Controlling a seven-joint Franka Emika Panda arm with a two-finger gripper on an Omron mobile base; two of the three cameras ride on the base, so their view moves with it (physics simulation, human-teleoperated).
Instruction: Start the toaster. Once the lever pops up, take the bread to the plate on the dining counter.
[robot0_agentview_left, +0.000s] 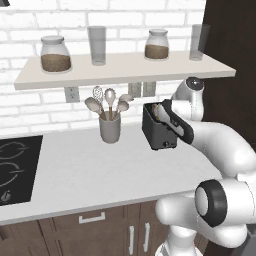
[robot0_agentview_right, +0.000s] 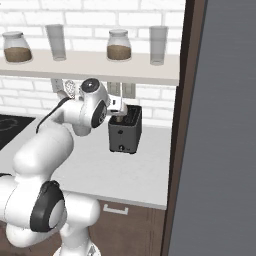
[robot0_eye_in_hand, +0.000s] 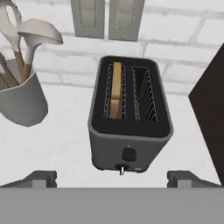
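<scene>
Black toaster (robot0_eye_in_hand: 130, 131), bread (robot0_eye_in_hand: 115, 89) in slot, gripper (robot0_eye_in_hand: 112, 179) wide

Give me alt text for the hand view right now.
Looking down on the black toaster on a white worktop, a slice of bread in its left slot, the right slot empty. The open gripper hovers near its front lever. A grey utensil cup stands at the left.

White worktop (robot0_agentview_left: 100, 170) carries black toaster (robot0_agentview_left: 156, 131), grey utensil cup (robot0_agentview_left: 110, 127) just left of it, black hob (robot0_agentview_left: 15, 170) at far left.
Wall shelf (robot0_agentview_left: 125, 70) holds two jars, two glasses.
</scene>
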